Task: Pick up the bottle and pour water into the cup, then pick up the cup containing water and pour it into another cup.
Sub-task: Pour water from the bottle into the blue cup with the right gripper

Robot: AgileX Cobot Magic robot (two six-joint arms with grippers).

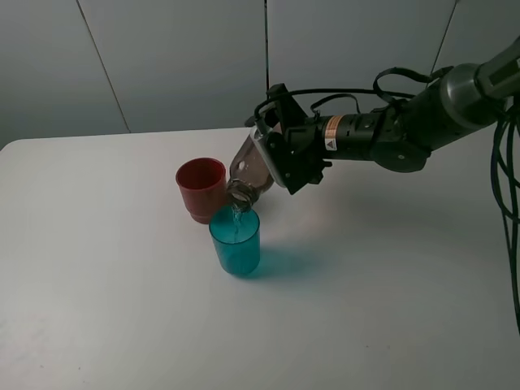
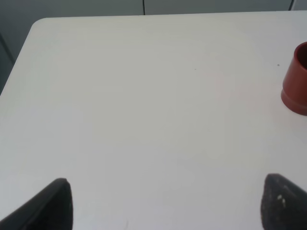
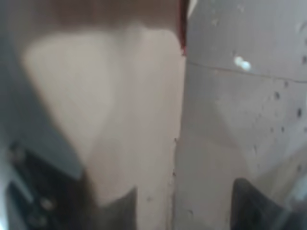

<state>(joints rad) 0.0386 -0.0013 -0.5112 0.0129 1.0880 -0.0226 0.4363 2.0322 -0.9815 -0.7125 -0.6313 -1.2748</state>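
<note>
Left end effector [image 2: 170,203]: the two fingers stand wide apart with nothing between them, over bare desk.
Red cup [image 1: 201,185]: upright, ahead of the left end effector and to one side, well apart from it. Below the right end effector, a little to its left. Looks like stiff, light plastic. The stepped base is narrower, so the wider upper wall looks the better place to take it.
Teal cup [image 1: 236,242]: upright, just beside the red cup, directly under the bottle mouth and lower than the right end effector. A thin stream of water [image 1: 236,213] falls into it. I judge it gets heavier as it fills, and its smooth straight sides may slip. A grip around the middle, well below the rim, seems safest.
Bottle [image 1: 248,171]: tilted steeply, neck down toward the teal cup. Thin translucent plastic, which probably gives under a hard squeeze.
Right end effector [image 1: 272,158]: closed around the bottle's body and carrying it in the air.
Desk [image 1: 122,309]: white, smooth, matt and flat, with rounded corners.
Room: pale grey wall panels [image 1: 162,57] behind the desk, and black cables [image 1: 508,203] hanging beside the right arm.
</note>
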